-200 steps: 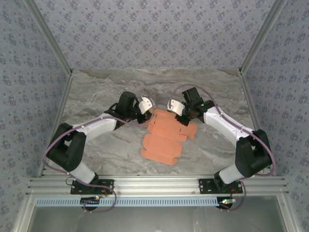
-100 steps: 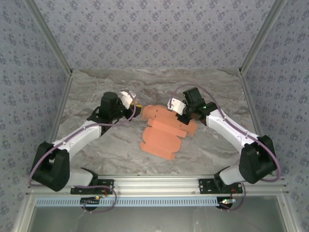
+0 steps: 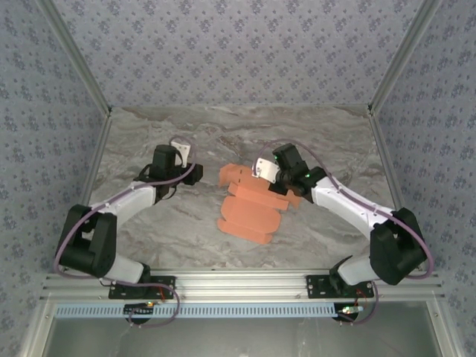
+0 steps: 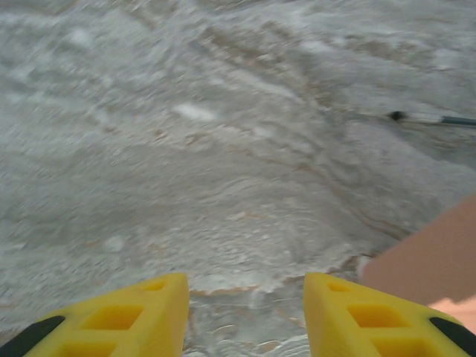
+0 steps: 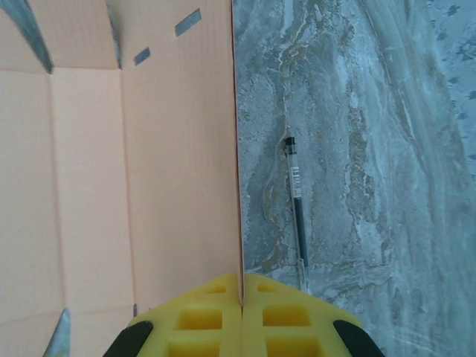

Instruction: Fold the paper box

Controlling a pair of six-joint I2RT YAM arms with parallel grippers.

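Two arms reach in over the marble table (image 3: 149, 126) in front of you. On the left, the left gripper (image 4: 245, 297) hovers low above bare marble, its yellow fingers (image 4: 141, 312) spread with nothing between them; a corner of the paper box (image 3: 251, 207) shows just to its right, not touching it. The salmon-orange card lies near the table's middle, its flaps and slots showing. Further right, the right gripper (image 5: 242, 294) has its fingers pressed together on the card's thin edge, pinching it. Just beyond that edge, a black pen (image 5: 296, 201) lies on the marble, near the card but apart from it.
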